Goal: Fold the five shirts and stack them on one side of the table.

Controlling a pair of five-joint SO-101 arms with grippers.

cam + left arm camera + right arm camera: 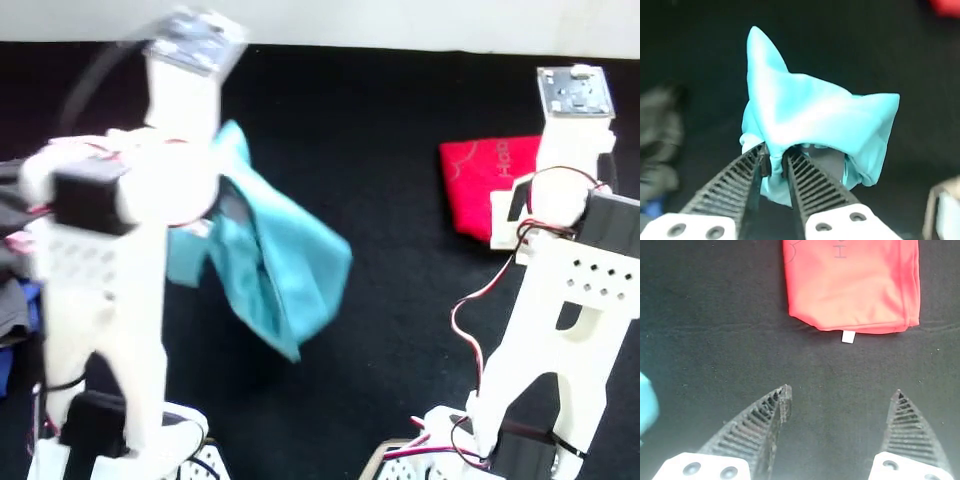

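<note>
Teal shirt (810, 115) hangs pinched between left fingers (815, 182).

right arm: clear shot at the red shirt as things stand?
Probably yes. The right gripper is open and empty over the black table, and the red shirt lies flat just ahead, nothing between. The teal shirt hangs in the left gripper, off to the side.

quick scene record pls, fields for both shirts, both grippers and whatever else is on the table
teal shirt: bunched, hanging from left gripper
red shirt: folded, lying flat on table
left gripper: shut on teal shirt
right gripper: open, over bare table just short of red shirt
other clothes: dark heap at the table edge by the left arm
</note>
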